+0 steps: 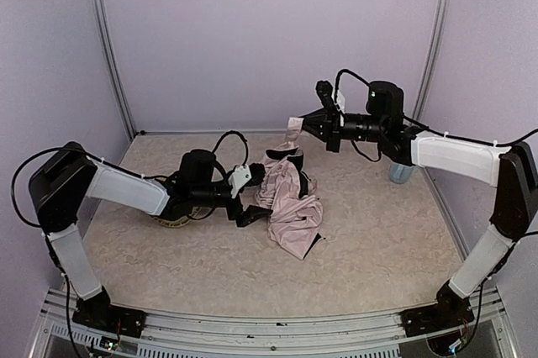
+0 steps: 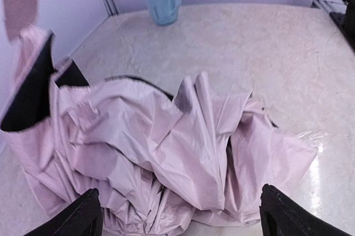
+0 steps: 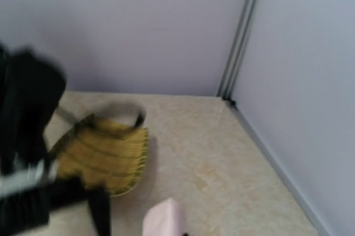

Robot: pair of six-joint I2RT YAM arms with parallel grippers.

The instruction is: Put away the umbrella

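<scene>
Umbrella (image 1: pixel 290 202) lies collapsed and crumpled at mid-table (image 1: pixel 378 240), pale pink fabric bunched, black ribs showing at the edges. Left gripper (image 1: pixel 256 194) is low at the umbrella's left side with its jaws released and wide apart; in the wrist view the fingers (image 2: pixel 83 214) flank the fabric without pinching it. Right gripper (image 1: pixel 304 127) is raised above the far end, clenched on the pink strap tab (image 1: pixel 292 127), which stands lifted off the heap. Yellow woven tray (image 1: pixel 172 217) sits under the left arm. Blue mug (image 1: pixel 402 173) stands at the right, well apart.
</scene>
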